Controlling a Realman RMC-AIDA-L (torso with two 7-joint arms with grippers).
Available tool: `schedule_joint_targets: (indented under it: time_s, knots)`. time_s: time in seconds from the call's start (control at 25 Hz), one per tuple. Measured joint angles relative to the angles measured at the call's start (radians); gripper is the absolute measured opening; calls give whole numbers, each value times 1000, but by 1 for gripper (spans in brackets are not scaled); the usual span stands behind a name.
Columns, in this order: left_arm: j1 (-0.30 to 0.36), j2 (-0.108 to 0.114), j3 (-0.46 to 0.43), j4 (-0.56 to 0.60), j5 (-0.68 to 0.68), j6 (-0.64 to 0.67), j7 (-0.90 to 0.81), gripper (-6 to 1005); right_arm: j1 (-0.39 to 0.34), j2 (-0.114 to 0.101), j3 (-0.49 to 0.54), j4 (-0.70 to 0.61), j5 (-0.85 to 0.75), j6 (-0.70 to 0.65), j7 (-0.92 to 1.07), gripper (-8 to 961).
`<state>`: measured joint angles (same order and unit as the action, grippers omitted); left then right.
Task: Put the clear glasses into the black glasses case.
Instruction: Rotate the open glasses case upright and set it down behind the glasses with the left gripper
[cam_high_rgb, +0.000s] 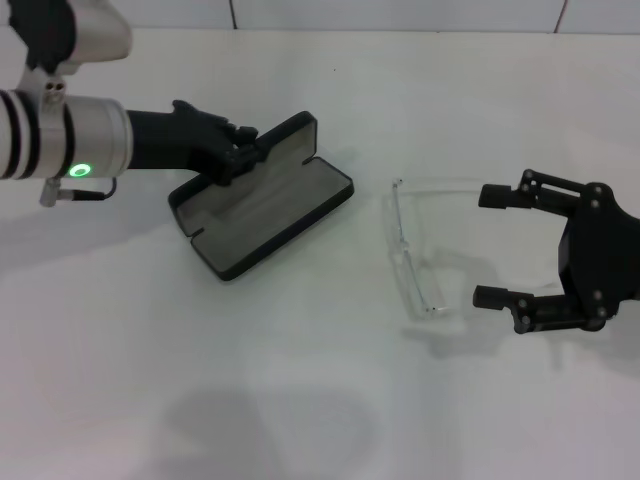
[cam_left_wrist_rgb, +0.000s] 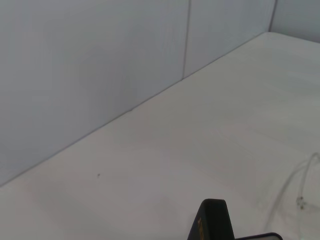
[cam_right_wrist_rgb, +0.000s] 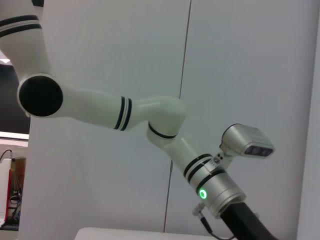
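The black glasses case (cam_high_rgb: 262, 218) lies open left of the table's middle, grey lining up and its lid (cam_high_rgb: 292, 136) raised at the back. My left gripper (cam_high_rgb: 238, 153) is closing on the middle of the lid's back edge. The left wrist view shows the lid's corner (cam_left_wrist_rgb: 212, 222) close up, with a thin curve of the clear glasses (cam_left_wrist_rgb: 298, 186) beyond it. The clear glasses (cam_high_rgb: 405, 250) rest on the table right of the case, their arms pointing right. My right gripper (cam_high_rgb: 488, 245) stands open just right of them, one fingertip near each arm end, holding nothing.
The white table (cam_high_rgb: 300, 400) runs back to a pale wall (cam_high_rgb: 400, 12). The right wrist view looks up at the left arm (cam_right_wrist_rgb: 165, 130) against the wall and shows only a strip of table edge (cam_right_wrist_rgb: 125, 234).
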<state>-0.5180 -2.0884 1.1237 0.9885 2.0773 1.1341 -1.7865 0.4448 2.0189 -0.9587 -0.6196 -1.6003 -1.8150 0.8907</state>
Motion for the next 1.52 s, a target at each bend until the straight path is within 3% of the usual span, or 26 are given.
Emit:
schedule_joint_targets:
  time_s: [0.2,0.36,0.64,0.88,1.52]
  knots:
    - [-54,-1,33,-22,-2,-5,10,228,-15,1,0,31,2,-5,-34,869]
    - [-78,-2,111,-22,-4,-37,17,194,-31,1,0,48,6,-11,-63,869]
    - [-92,-2,277,-5,-44,-126,37,193,-45,0,7,78,7,-31,-106,870]
    - [-85,-2,370,39,-80,-124,82,193,-62,-1,10,86,8,-40,-122,870]
    - [-95,0,400,54,-80,-70,166,200,-65,-4,12,79,8,-39,-124,870]
